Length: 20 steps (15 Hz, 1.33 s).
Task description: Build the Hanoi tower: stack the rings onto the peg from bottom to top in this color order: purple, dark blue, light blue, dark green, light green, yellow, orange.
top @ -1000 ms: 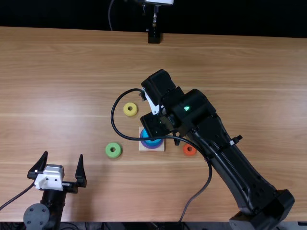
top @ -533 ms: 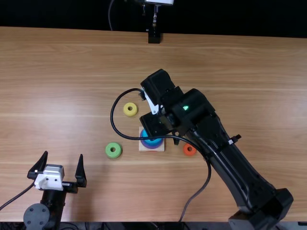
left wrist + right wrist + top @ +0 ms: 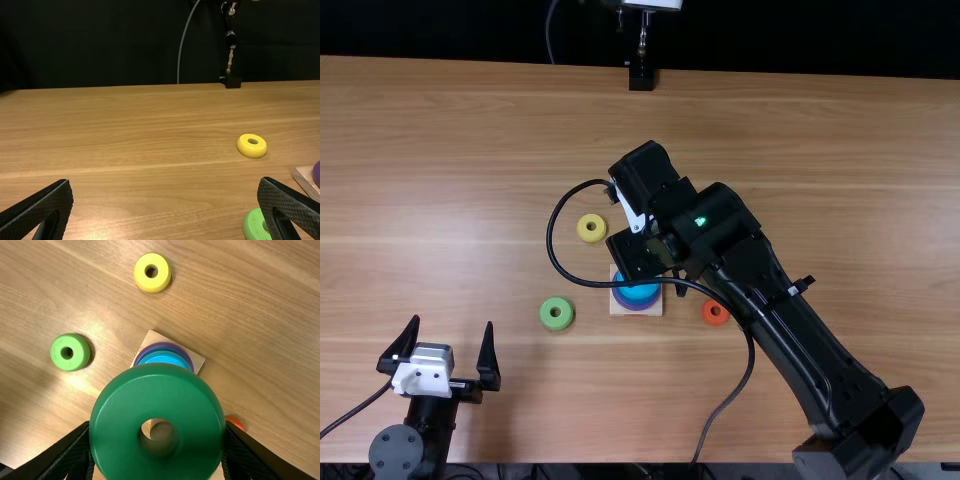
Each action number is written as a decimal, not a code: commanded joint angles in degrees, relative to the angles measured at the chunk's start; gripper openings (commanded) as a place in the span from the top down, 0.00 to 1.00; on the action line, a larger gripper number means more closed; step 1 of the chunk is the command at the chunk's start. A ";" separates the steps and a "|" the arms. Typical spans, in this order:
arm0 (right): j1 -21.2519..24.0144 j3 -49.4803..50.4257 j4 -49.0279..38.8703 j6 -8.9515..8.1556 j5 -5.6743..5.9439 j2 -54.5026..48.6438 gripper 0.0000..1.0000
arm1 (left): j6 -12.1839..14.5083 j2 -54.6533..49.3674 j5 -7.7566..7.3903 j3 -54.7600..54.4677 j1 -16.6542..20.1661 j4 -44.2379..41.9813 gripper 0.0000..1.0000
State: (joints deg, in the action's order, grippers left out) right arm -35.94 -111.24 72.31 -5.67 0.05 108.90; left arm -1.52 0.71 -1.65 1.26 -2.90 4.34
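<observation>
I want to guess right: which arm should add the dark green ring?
Right, I think. Its tool grips the dark green ring near the light blue ring; the left tool is open, empty and farther away.

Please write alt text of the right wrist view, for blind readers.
Right gripper holds a dark green ring, partly hiding a wooden base with a purple ring and a light blue ring. Around it lie a light green ring, a yellow ring and an orange ring.
</observation>
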 commanded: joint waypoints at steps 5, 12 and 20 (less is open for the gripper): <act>0.79 0.85 0.73 0.08 0.47 0.96 1.00 | 0.57 -0.71 -0.14 -1.26 0.79 0.72 0.00; 0.79 2.87 0.73 -0.02 1.53 0.96 0.00 | 0.57 -0.71 -0.14 -1.26 0.79 0.72 0.00; 2.28 3.22 -12.24 0.29 5.32 0.26 0.00 | 0.57 -0.71 -0.14 -1.26 0.79 0.72 0.00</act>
State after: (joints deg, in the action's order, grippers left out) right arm -34.85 -108.33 59.31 -5.52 3.31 109.23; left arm -1.50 0.73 -1.65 1.26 -2.87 4.32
